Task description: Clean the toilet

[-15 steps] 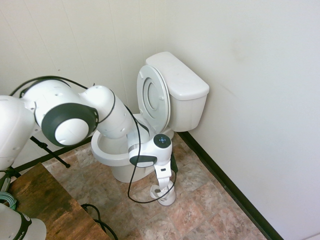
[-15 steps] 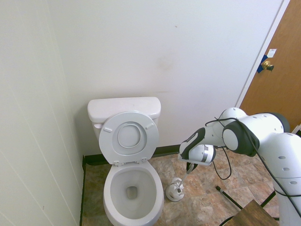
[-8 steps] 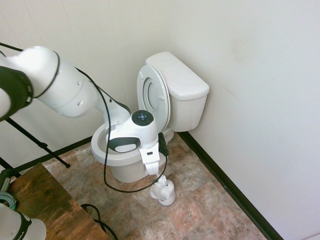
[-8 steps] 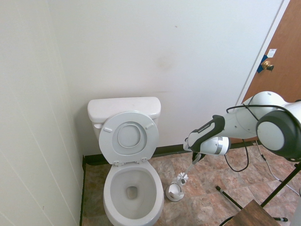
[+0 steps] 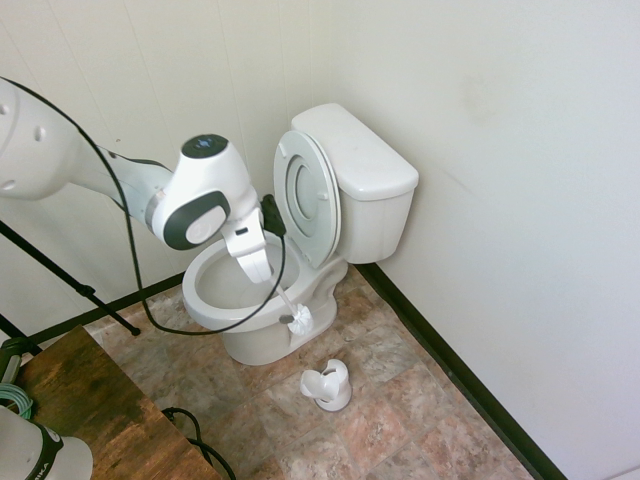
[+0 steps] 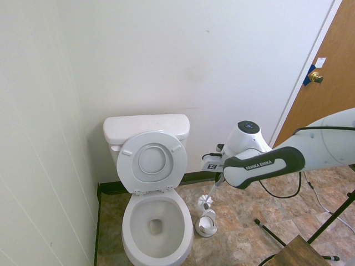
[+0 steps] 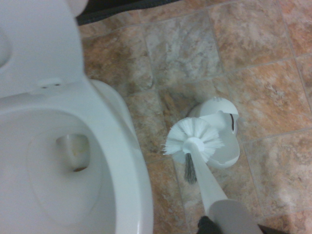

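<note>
the gripper's fingers (image 5: 258,262) are too small and tucked under the wrist in both wide views to make out singly. the toilet brush (image 7: 194,141) handle runs off the bottom edge of the wrist view, so its top end is cut off. the toilet (image 7: 73,175) is cropped there too, with only part of the bowl and lid showing. the brush holder (image 7: 225,146) sits partly hidden behind the bristles. the wooden table (image 5: 90,410) is cut off at the corner of the first exterior view.

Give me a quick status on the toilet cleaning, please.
Hand shut on brush, lifted clear of holder. Toilet open, seat up. Path clear.
</note>
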